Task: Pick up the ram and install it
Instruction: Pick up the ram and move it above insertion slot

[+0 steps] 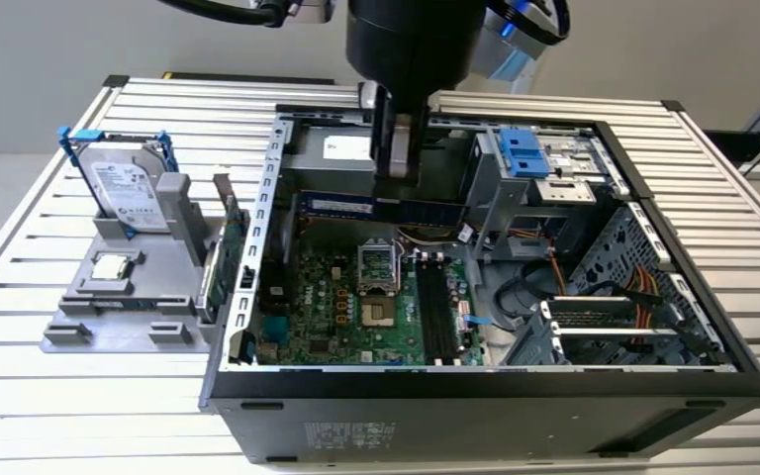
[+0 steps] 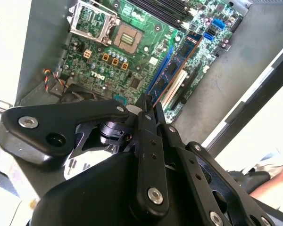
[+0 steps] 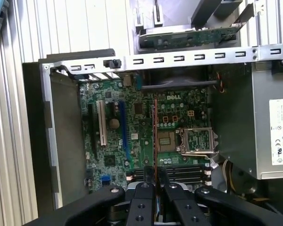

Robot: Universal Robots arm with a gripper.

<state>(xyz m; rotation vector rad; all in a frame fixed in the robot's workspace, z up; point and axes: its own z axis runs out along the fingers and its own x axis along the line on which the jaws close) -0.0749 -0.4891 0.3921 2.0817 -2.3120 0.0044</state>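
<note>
At the exterior view's nine o'clock, a grey fixture (image 1: 70, 332) holds a hard drive (image 1: 127, 193) and a small processor chip (image 1: 114, 265). A green expansion card (image 1: 233, 262) stands on edge just beside the open computer case (image 1: 486, 391). Toward twelve o'clock, the gripper (image 1: 398, 181) is clamped on the ram (image 1: 340, 206). The ram lies level, seemingly clear of the motherboard (image 1: 328, 307), with the black memory slots (image 1: 435, 312) at its five o'clock. Both wrist views show the ram (image 2: 179, 59) (image 3: 155, 132) pinched between the closed fingers of the gripper (image 2: 148, 106) (image 3: 155, 175). A blue drive bay (image 1: 522, 153) sits at one o'clock.
</note>
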